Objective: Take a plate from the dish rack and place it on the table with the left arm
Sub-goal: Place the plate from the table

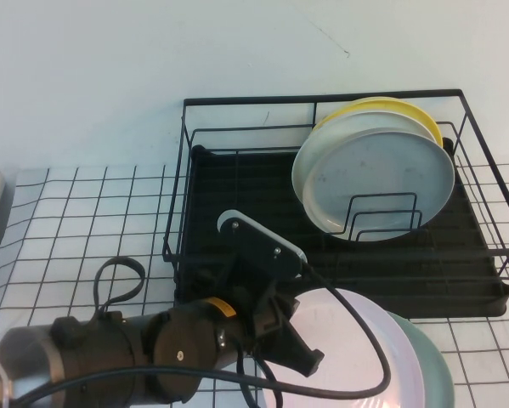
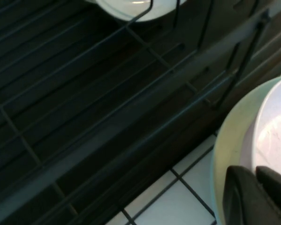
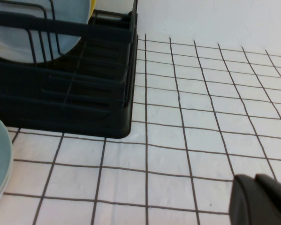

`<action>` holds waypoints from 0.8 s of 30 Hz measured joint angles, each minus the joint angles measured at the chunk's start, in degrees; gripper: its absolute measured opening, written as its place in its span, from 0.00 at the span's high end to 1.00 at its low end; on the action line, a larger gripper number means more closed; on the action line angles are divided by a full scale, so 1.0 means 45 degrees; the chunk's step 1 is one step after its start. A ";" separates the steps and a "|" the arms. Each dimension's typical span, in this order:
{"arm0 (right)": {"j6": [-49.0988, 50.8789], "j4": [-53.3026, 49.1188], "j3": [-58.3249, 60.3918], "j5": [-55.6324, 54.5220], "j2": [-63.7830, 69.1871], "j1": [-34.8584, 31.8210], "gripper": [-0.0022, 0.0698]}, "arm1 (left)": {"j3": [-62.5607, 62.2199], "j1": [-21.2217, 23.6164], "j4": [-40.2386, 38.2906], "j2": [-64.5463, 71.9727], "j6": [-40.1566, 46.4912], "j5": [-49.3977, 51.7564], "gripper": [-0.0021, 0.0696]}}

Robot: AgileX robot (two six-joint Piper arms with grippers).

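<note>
Two plates are lying stacked on the tabletop [image 1: 84, 221]: the pink plate [image 1: 356, 357] sitting on a green plate [image 1: 432, 365]. Clenched, the left gripper [image 1: 301, 353] is hovering over its rim beside the dish rack [image 1: 237, 195]. The right gripper [image 3: 262, 201], also clenched, is hanging over bare tabletop.

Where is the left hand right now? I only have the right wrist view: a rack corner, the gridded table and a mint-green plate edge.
Observer: The left hand is in front of the dish rack, shut, over a pink-lilac plate.
Operator: Is that plate down on the table?
Observer: It lies flat on the mint-green plate, which rests on the table.
Operator: My view has the right hand low over the table beside the rack. What is inside the rack?
Observer: A grey plate stands upright in front of a yellow plate.
</note>
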 joint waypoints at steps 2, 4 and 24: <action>0.0000 0.0000 0.0000 0.0000 0.0000 0.0000 0.97 | 0.0000 0.0000 0.0256 0.0000 -0.0053 -0.0057 0.97; 0.0000 0.0000 0.0000 0.0000 0.0000 0.0000 0.97 | 0.0000 -0.0030 0.0725 0.0000 -0.0092 -0.0086 0.96; 0.0000 0.0000 0.0000 0.0000 0.0000 0.0000 0.97 | -0.0538 -0.0754 0.2652 0.0569 -0.0090 -0.0298 0.55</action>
